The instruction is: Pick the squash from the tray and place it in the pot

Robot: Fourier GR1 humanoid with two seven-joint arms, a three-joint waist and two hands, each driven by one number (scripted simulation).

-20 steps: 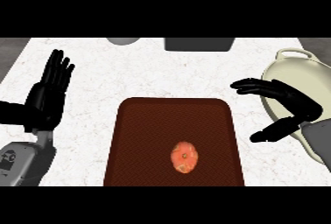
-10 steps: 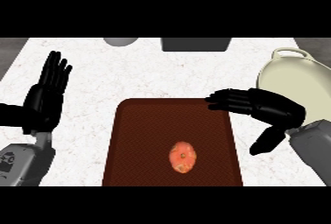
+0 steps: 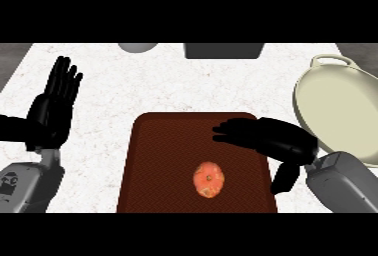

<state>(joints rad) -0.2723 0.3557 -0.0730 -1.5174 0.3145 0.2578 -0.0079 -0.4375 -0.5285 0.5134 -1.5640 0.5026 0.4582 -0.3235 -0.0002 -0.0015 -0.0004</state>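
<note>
**Right hand over the tray, squash lying under its reach**

The fingers [image 3: 229, 134] of my right hand [image 3: 277, 142] point to the left, lying side by side and gently bent, and they close on nothing. The thumb [image 3: 284, 176] hangs well apart from them, aimed toward the view's lower edge. The palm faces down over the upper right part of the tray [image 3: 159, 150]. I cannot tell how high above it the hand sits. My right forearm [image 3: 345, 182] comes in grey from the lower right corner, staying to the right of the tray.

The squash [image 3: 209, 180], orange and oval, lies on the tray in its lower middle. It sits below and left of my fingertips, in the open span between fingers and thumb, and neither touches it.

My left hand [image 3: 48, 112] rests at the left edge of the view, off the tray, palm flat. Its fingers point straight up and lie close together, holding nothing. The left forearm [image 3: 29, 185] shows grey beneath it.

The tray is dark reddish brown with rounded corners and lies lengthwise on the white, faintly marbled tabletop [image 3: 148, 85]. The pot [image 3: 332, 100], cream coloured with a loop handle at its far rim, stands on the tabletop to the tray's right, beside my right hand. At the far edge a round grey object [image 3: 138, 47] and a dark grey block [image 3: 224, 50] are cut off by the view.
</note>
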